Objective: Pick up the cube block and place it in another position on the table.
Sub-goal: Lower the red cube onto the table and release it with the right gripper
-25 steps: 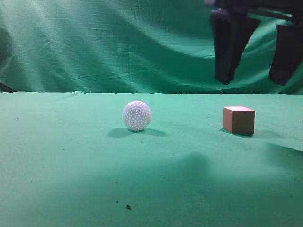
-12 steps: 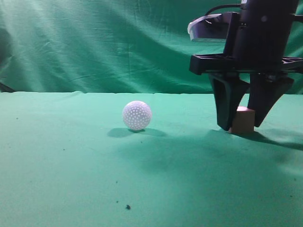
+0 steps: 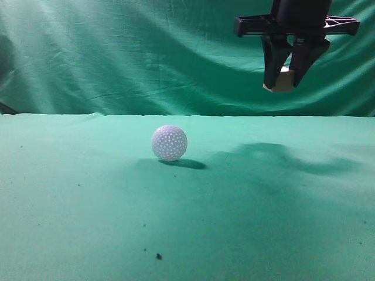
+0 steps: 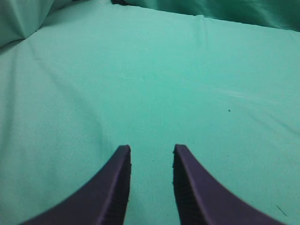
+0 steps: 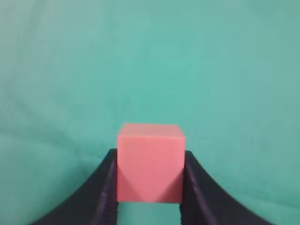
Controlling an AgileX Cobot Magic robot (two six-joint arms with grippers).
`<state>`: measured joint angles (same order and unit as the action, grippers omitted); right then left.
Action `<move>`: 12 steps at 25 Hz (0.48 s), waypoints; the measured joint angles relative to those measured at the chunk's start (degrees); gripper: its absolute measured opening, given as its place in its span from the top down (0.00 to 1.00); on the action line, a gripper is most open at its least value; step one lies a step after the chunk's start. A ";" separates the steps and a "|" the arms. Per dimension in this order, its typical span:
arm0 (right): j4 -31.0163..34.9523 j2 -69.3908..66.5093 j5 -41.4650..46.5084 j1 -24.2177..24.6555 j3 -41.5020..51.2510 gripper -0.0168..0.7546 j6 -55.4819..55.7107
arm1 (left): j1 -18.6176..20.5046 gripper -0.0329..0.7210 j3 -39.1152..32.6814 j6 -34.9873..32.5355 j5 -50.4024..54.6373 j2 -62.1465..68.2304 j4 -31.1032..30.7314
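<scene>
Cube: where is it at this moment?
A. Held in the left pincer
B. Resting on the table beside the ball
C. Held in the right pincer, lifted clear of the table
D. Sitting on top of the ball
C: the cube sits clamped in the right pincer high above the table, and the right wrist view shows it squeezed by both fingers; the left pincer is empty.

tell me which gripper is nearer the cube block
Right. The right gripper is shut on the cube block, holding it in the air above the table. The left gripper sees only bare cloth, no cube.
</scene>
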<state>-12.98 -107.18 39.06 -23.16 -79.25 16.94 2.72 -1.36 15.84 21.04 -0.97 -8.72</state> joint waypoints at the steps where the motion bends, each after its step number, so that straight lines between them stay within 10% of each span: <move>1: 0.00 -1.75 0.83 0.46 -1.72 0.69 0.00 | 0.00 0.61 0.00 0.00 0.00 0.00 0.00; 12: 4.23 -14.17 8.10 0.70 -12.06 0.69 -2.66 | 0.00 0.61 0.00 0.00 0.00 0.00 0.00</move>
<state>-8.75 -121.35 47.16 -22.46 -91.31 14.28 2.72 -1.36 15.84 21.04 -0.97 -8.72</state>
